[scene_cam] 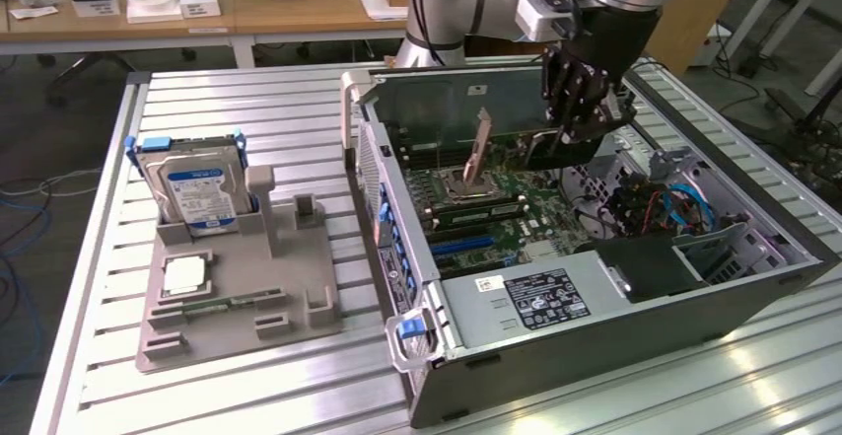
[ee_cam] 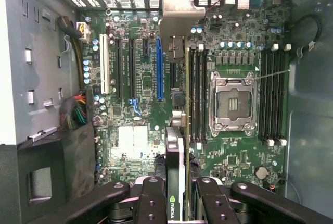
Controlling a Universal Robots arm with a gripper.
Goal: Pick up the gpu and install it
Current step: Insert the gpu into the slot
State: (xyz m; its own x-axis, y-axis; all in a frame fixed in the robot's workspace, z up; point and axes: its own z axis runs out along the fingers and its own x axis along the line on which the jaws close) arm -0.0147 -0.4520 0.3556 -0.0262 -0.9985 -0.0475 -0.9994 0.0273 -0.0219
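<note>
The computer case (scene_cam: 618, 297) is lying open on the table (scene_cam: 237, 100) across the centre and right of the exterior view, with the parts holder (scene_cam: 237, 297) sitting just beside it on the exterior view's left. The hard drive (scene_cam: 197, 183) is standing at the holder's far end, and the memory stick (scene_cam: 224, 304) is lying near its front. In the upper right of the frame the gripper (scene_cam: 579, 124) is holding the gpu (scene_cam: 482, 149) on edge over the motherboard (scene_cam: 500, 208) inside the case.
</note>
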